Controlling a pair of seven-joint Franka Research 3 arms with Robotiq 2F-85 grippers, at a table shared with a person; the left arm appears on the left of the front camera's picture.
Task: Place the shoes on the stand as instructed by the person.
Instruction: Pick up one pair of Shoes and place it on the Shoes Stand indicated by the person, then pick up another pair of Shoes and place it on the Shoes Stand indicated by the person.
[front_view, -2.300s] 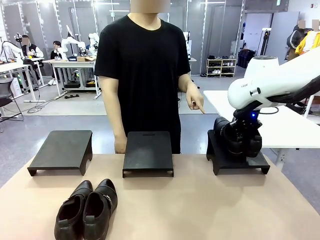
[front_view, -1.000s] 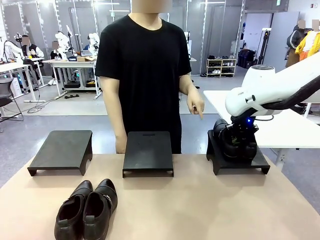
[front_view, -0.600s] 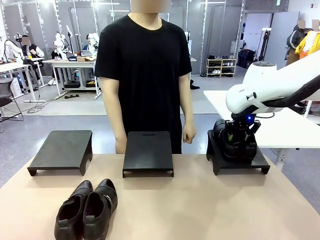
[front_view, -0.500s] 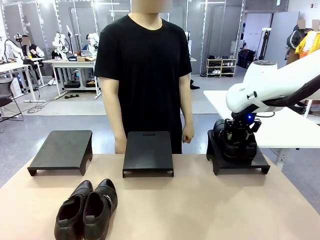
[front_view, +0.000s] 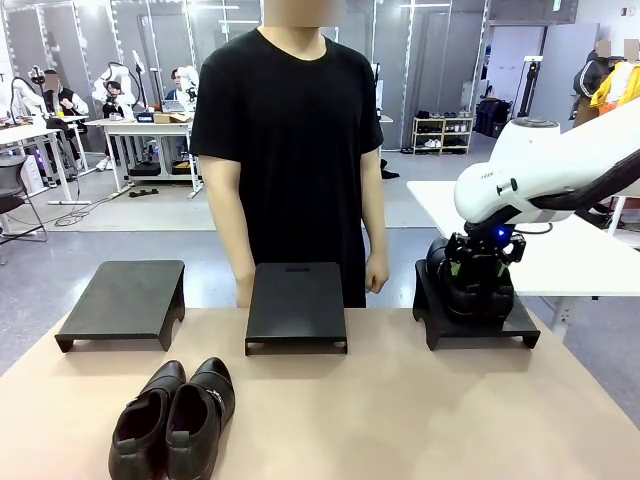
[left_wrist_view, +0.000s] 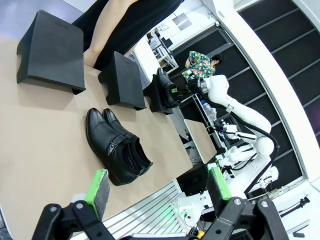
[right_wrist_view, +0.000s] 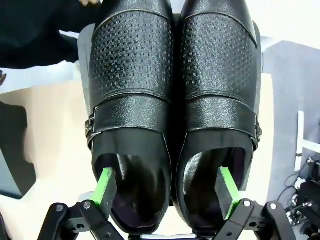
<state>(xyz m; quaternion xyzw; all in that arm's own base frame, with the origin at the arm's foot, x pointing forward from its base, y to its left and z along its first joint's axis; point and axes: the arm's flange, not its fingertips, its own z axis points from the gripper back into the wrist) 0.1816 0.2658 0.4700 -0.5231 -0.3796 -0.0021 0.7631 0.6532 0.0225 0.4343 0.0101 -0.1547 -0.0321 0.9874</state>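
My right claw: My right claw (right_wrist_view: 166, 189) is spread wide and grips nothing. Its green pads (right_wrist_view: 106, 185) sit down in the shoe mouths, one in each shoe.
First pair: The first pair of shiny black leather dress shoes (right_wrist_view: 175, 75) stands side by side on the black slanted stand at 2 o'clock (front_view: 515, 325).
What changed: A moment ago the person in the black T-shirt (front_view: 290, 130) was pointing at this stand. Now the person's hand (front_view: 377, 272) hangs down, and my fingers have finished spreading.
What it means: I think this pair is done.
Second pair: The second pair of shiny black shoes (front_view: 175, 415) waits on the tan tabletop (front_view: 420, 400) at 7 o'clock.
Free stands: The black stand at 10 o'clock (front_view: 125, 295) and the black stand at 12 o'clock (front_view: 295, 300) have no shoes.
My left claw: My left claw (left_wrist_view: 158, 186) is wide open and empty, up above the tabletop.
Next: I should lift straight out so my pads do not drag the shoes, then watch for the next point.
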